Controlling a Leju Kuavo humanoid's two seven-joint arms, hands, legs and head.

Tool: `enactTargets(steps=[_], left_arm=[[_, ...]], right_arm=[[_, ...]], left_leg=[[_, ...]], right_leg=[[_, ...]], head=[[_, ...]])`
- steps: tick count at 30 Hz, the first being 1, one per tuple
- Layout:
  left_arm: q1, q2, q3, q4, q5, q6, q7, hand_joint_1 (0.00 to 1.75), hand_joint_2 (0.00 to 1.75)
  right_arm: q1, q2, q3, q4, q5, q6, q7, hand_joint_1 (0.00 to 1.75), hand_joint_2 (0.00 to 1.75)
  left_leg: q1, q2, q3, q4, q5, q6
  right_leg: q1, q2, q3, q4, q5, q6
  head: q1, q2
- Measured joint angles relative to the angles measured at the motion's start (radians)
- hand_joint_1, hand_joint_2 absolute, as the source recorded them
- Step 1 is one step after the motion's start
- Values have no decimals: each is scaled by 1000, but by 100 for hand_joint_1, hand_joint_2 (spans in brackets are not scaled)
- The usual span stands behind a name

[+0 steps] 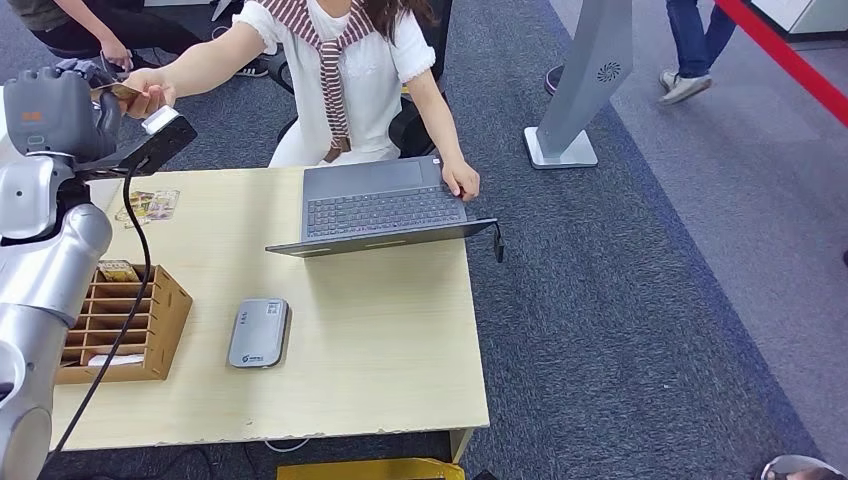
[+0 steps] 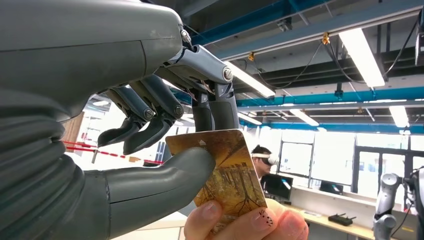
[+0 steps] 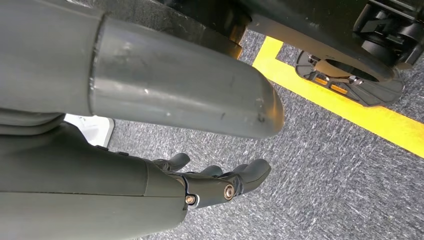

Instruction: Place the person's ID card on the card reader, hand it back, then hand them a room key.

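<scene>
My left hand [image 1: 62,112] is raised at the table's far left corner. In the left wrist view its thumb and fingers [image 2: 150,117] pinch a golden-brown patterned card [image 2: 225,167]. A seated person [image 1: 345,70] across the table reaches out, and their hand [image 1: 150,95] grips the same card [image 1: 118,91] by its other end, fingertips [image 2: 245,222] on it. The grey card reader [image 1: 258,333] lies on the table in front of me with nothing on it. My right hand [image 3: 215,182] hangs over the floor, fingers apart and holding nothing.
A wooden divided box [image 1: 172,308] with a card in it stands at the table's left. Two cards [image 1: 150,205] lie beyond it. An open laptop [image 1: 380,205] sits at the far side under the person's other hand. A grey kiosk stand [image 1: 580,90] rises to the right.
</scene>
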Motion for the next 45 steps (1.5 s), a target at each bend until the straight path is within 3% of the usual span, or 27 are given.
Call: enactTargets(steps=[7,8,11,12,20,28,37,42,45], left_arm=[[-23,-12,-5,53,-3,-3,8,175,175],[-23,-13,-5,58,-2,-2,8,142,175],[-23,-15,-5,71,0,2,9,11,175],[-23,-16,-5,75,2,8,10,0,175],[6,8,-5,86,69,120,-33,0,175],[142,116,46,-36,265,153,-170,0,175],[258,192,105,-166,359,156,-218,0,175],[437,221,224,-350,613,116,-316,0,175],[586,220,344,-497,852,-6,-401,0,175]], right_arm=[[-2,2,0,0,0,0,1,0,0],[-2,2,0,0,0,0,1,0,0],[-2,3,1,0,-1,0,1,0,0],[-2,4,1,0,-2,0,1,0,0],[4,5,4,0,-13,-8,1,0,0],[24,6,4,0,-41,-27,-12,0,0],[31,6,4,0,-55,-36,-16,0,0],[42,6,-4,0,-87,-54,-35,0,0],[51,6,-13,0,-106,-62,-47,0,0]], left_leg=[[0,0,0,0,0,0],[0,0,0,0,0,0],[0,0,0,0,0,0],[0,0,0,0,0,0],[0,0,-1,0,0,0],[1,3,0,-1,-1,-1],[1,3,-1,-1,-1,-1],[0,10,1,-1,-3,-3],[1,10,2,-1,-5,-3]], right_leg=[[0,0,0,0,0,0],[0,0,0,0,0,0],[0,0,0,0,0,0],[0,0,0,0,0,0],[0,0,0,0,0,0],[0,3,-1,1,-1,-1],[0,3,-1,1,-1,-1],[-1,10,-1,1,-2,-2],[0,11,-2,1,-3,-3]], head=[[0,0],[0,0],[0,0],[0,0],[0,0],[0,0],[0,0],[0,0],[0,0]])
